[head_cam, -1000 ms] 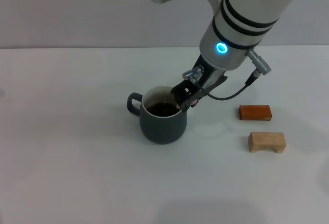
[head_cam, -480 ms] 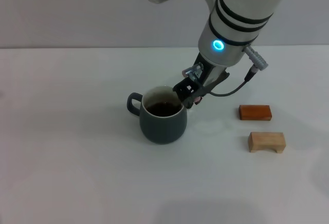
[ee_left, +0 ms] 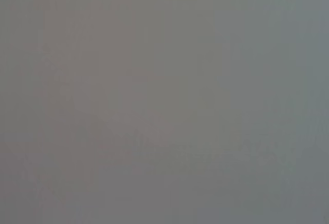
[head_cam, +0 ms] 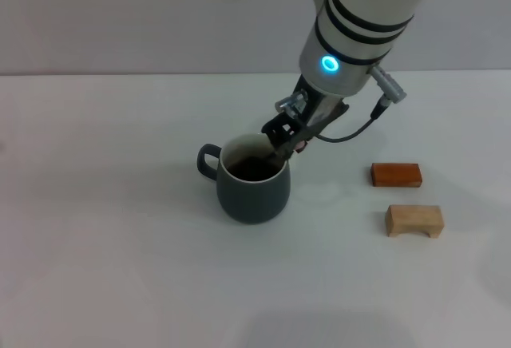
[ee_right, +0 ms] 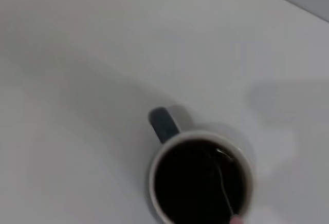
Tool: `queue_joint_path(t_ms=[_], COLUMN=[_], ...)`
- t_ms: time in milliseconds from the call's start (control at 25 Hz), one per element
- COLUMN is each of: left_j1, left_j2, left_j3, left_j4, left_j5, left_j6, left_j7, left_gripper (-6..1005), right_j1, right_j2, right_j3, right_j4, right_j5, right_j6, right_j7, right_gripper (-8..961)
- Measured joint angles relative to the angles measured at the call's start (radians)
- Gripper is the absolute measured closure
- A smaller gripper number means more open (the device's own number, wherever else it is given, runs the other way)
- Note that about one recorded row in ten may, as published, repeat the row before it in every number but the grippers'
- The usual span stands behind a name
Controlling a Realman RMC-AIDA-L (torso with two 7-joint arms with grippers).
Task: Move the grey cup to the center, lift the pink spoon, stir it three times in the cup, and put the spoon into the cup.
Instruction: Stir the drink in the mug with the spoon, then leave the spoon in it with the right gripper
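The grey cup (head_cam: 254,192) stands on the white table near the middle, handle to the left, with dark liquid (head_cam: 252,169) inside. My right gripper (head_cam: 284,144) hangs over the cup's far right rim, shut on the pink spoon. In the right wrist view the cup (ee_right: 152,175) shows from above. The spoon's thin metal neck (ee_right: 224,190) dips into the liquid, and a bit of its pink handle (ee_right: 236,220) shows at the picture's edge. The spoon's bowl is hidden under the liquid. My left gripper is out of view; the left wrist view shows only plain grey.
An orange-brown block (head_cam: 396,175) and a pale wooden block (head_cam: 414,220) lie on the table to the right of the cup. The right arm's cable (head_cam: 351,134) loops above the table between the cup and the blocks.
My right gripper has swung left and a little back with the spoon, from the cup's right rim toward its far rim. The cup has not moved.
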State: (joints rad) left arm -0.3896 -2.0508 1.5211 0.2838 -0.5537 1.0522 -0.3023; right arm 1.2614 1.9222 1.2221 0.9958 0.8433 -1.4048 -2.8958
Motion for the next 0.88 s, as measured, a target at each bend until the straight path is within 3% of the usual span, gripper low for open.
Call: queue_joint_path(t_ms=[400, 640, 880], left_j1=[0.013, 0.018, 0.015], left_j2=[-0.001, -0.001, -0.003], left_j3=[0.000, 0.000, 0.000], left_j4=[0.000, -0.004, -0.008], left_j5=[0.000, 0.000, 0.000], left_j6=[0.013, 0.022, 0.022], left_j7=[0.000, -0.009, -0.012], left_gripper=[987, 987, 987], right_j1=[0.003, 0.004, 0.012], right_j2=[0.004, 0.011, 0.011], right_j3=[-0.001, 0.001, 0.006], right_j4=[0.022, -0.012, -0.022], right_j5=[0.076, 0.000, -0.015], right_j6=[-0.009, 0.027, -0.042], right_j7=[-0.001, 0.000, 0.000], right_gripper=[825, 825, 825])
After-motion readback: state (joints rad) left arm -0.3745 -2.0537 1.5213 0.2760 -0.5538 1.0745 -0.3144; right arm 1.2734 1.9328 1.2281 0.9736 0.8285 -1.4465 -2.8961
